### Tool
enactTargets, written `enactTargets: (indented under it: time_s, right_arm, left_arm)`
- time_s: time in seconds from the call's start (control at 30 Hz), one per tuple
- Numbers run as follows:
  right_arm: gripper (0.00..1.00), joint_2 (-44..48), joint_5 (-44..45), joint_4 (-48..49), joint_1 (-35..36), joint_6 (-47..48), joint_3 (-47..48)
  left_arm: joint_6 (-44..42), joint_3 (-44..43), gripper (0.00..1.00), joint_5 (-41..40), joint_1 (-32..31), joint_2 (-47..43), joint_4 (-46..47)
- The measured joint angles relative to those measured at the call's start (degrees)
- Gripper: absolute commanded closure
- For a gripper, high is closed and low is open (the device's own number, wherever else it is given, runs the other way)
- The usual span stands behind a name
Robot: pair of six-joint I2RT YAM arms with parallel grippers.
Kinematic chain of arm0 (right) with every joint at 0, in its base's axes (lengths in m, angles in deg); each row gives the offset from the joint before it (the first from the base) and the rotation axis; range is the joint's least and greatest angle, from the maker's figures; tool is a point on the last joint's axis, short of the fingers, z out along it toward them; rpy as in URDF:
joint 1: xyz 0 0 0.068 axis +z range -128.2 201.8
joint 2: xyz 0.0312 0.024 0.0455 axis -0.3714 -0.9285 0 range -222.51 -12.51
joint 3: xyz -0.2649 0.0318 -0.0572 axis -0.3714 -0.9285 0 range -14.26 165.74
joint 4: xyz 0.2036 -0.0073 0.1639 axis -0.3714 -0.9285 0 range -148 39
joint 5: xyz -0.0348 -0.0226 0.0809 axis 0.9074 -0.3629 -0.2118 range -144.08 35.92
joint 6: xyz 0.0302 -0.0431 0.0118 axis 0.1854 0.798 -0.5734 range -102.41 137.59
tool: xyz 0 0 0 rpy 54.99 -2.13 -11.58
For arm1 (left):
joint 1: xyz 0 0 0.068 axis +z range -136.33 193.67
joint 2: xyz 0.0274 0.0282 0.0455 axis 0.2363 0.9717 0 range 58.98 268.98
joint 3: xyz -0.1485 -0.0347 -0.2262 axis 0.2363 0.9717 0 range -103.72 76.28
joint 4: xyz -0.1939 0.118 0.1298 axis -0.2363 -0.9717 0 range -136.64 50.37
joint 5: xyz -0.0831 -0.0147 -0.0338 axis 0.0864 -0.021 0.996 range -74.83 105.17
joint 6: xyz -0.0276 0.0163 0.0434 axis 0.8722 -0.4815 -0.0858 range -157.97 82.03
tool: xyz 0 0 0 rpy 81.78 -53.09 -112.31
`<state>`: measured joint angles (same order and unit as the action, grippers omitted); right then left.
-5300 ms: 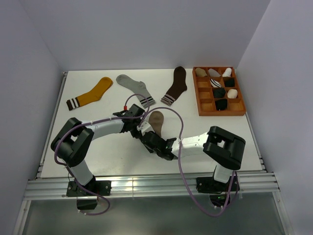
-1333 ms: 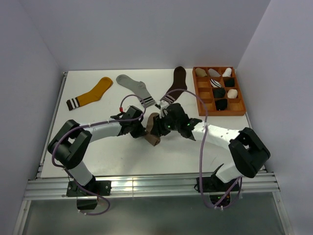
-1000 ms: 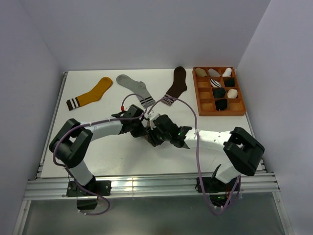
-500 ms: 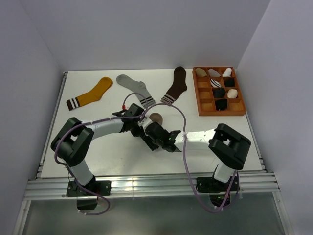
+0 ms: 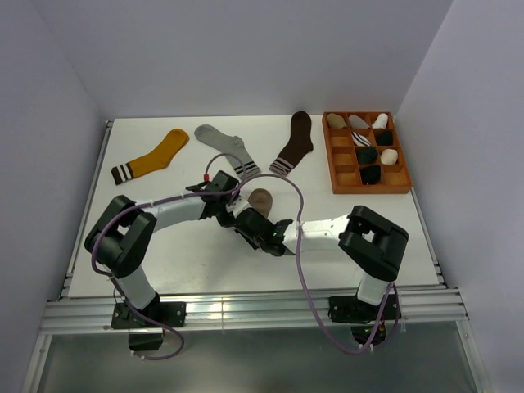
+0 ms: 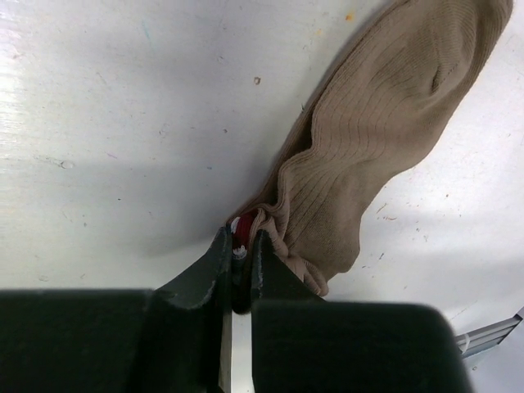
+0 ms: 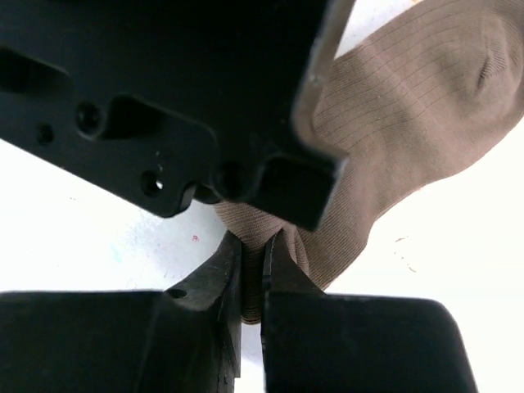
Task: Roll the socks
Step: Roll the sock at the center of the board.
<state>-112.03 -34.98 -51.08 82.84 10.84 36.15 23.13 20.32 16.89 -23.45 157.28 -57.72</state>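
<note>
Centre of the worktop [image 5: 188, 262]: sock [image 5: 261, 199] gripped, roll not yet begun.
My left jaws and right jaws both pinch its cuff end; next, I judge, I curl it over toward the toe.

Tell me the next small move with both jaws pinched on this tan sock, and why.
Probably turn the pinched end over toward the toe to start the roll. The left jaws and right jaws are both shut, close together, on the cuff end of the sock, while the rest of it lies unrolled on the table.
</note>
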Motion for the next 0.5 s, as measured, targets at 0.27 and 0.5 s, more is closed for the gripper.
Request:
enactTargets:
  time_s: [0.27, 0.5]
  right_arm:
    - [1.0, 0.07, -10.58, -3.19, -2.97, -0.87, 2.49]
    - [1.0, -2.01, -30.16, -8.98, -9.01, -3.06, 8.02]
  left_arm:
    - [-0.63, 0.09, 0.53, -0.24, 1.51, -1.51, -2.19]
    - [-0.2, 3.48, 0.42, -3.87, 5.09, -9.38, -3.5]
